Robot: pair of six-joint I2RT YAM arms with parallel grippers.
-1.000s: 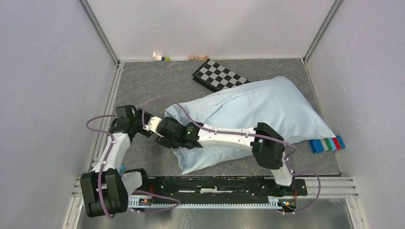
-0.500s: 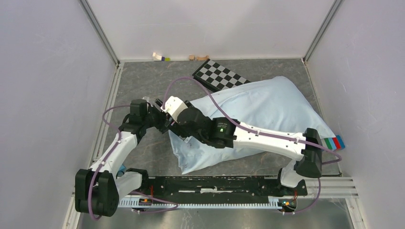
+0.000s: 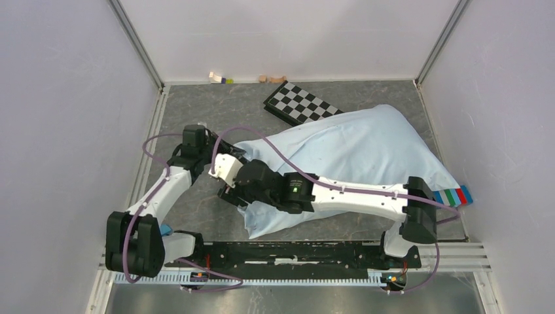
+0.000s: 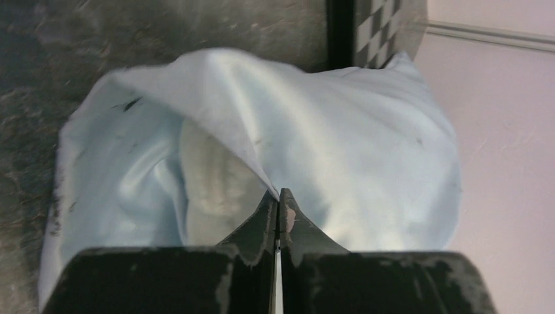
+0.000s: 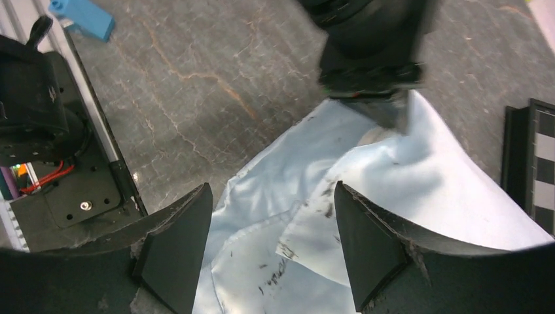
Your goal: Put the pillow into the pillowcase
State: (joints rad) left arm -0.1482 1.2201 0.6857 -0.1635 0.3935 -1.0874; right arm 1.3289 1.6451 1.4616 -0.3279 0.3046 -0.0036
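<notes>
We are pinching the hem of the pillowcase with our left gripper at the overhead view's centre. The pillow is apparently sitting inside, and our right gripper is hanging spread above.

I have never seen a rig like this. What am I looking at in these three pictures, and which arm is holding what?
Two robot arms are bolted at the near edge of a grey table. The wide picture looks down from above. The other two come from cameras on each wrist, so the dark fingers in front are the arm's own. On the table lies a pale blue pillowcase with a cream pillow showing inside its open end. The left gripper is shut, pinching the edge of that opening. The right gripper hangs open over the cloth, holding nothing. A checkerboard panel lies at the far side.
</notes>
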